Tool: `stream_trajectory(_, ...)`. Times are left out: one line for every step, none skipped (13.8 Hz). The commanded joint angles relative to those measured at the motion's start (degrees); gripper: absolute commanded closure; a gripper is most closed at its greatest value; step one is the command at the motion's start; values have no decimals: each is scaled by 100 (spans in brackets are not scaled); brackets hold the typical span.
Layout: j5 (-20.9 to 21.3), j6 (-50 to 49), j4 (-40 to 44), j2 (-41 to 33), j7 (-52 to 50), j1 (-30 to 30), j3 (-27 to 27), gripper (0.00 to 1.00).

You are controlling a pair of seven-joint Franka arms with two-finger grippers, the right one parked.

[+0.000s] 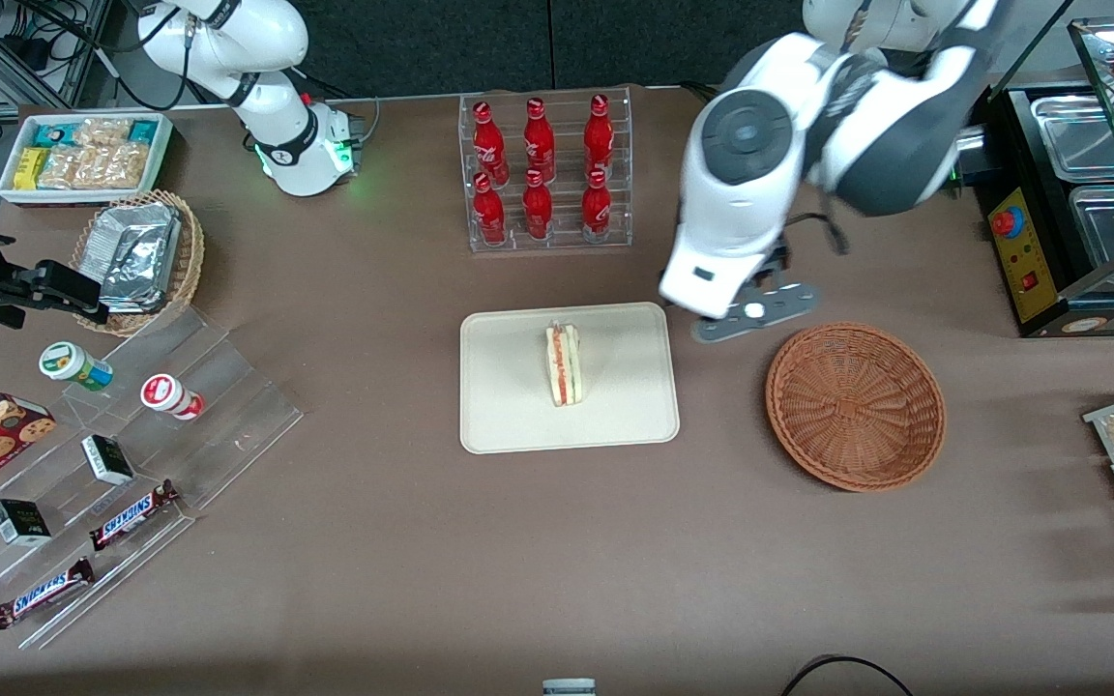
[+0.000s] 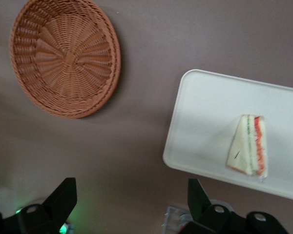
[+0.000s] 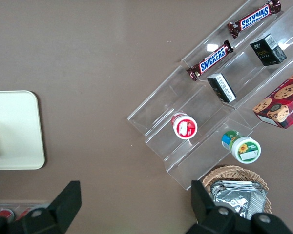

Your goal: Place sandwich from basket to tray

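Now the sandwich (image 1: 564, 363) lies on the tray (image 1: 509, 425), roughly at its middle, tipped on its side so the red and green filling layers on the cut edge face up; the same wedge shows in the left wrist view (image 2: 248, 145) on the tray (image 2: 205, 122), well apart from both fingers (image 2: 62, 200). The gripper (image 1: 755, 311) hangs above the bare table, up off the surface, between the tray and the basket (image 1: 855, 406), slightly farther from the front camera than either. Its jaws stand wide apart with nothing between them and nothing touching them; the wrist view shows the two dark fingertips spread, with only brown tabletop in the gap. How high the gripper sits is hard to judge from the front view, since the arm's white housing covers most of it. The basket (image 2: 64, 57) holds nothing; its woven bottom is fully visible, and it sits just beside the tray toward the working arm's end of the table, not touching it. A rack of red bottles (image 1: 543, 172) stands farther from the front camera than the tray. The right wrist view catches two corners of the tray (image 3: 19, 117).
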Motion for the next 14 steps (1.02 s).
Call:
stream_trajectory(-342,-416,-154,-553,1083,645,-15,0)
stream_trajectory(-421,-574,-137,-703,1506,787,20,0)
stream_trajectory(-465,-706,-119,-826,1858,832,238,0)
stream_trajectory(-483,-768,-119,-940,2140,789,492,0)
stream_trajectory(-596,-847,-119,-1063,2552,780,764,0)
stream_trajectory(-684,-987,-119,-1195,3078,771,1080,0)
stream_trajectory(-720,-1137,-128,-1292,3544,745,1379,0)
stream_trajectory(-720,-1225,-154,-1424,3906,744,1583,0)
stream_trajectory(-712,-1322,-172,-1555,4249,753,1811,0)
stream_trajectory(-712,-1401,-172,-1609,4530,745,2074,0)
stream_trajectory(-712,-1411,-172,-1662,4725,744,2207,0)
stream_trajectory(-703,-1419,-163,-1671,4761,727,2287,0)
stream_trajectory(-694,-1420,-163,-1662,4779,727,2392,0)
stream_trajectory(-703,-1420,-154,-1654,4788,675,2498,0)
